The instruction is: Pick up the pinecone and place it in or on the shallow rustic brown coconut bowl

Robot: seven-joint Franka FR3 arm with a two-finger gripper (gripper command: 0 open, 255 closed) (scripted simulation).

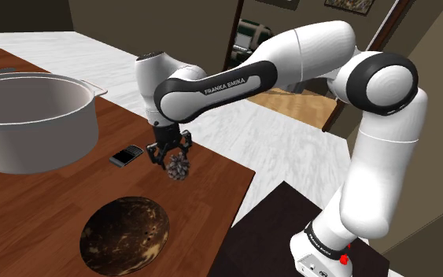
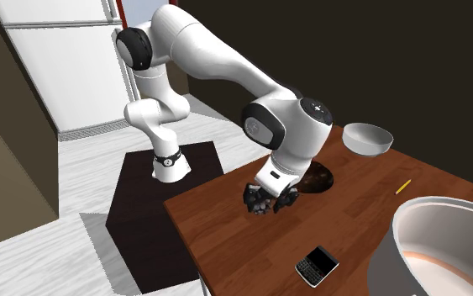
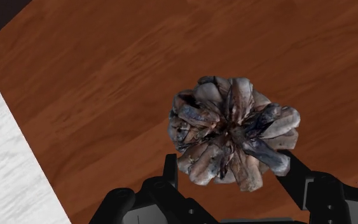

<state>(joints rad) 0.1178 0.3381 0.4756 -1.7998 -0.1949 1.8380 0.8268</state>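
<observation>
Wrist view: the pinecone (image 3: 233, 132) is gripped by the end effector (image 3: 228, 165), seemingly lifted off the worktop (image 3: 107, 83), so the pick is pretty much done and only the drop into the brown bowl (image 1: 125, 234) is left.

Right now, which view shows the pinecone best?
Wrist view: the pinecone sits close up, scales clear, clasped between the jaws. The shoulder view shows it small, under the jaws, over the table. The second exterior view shows it mostly hidden by them.
</observation>
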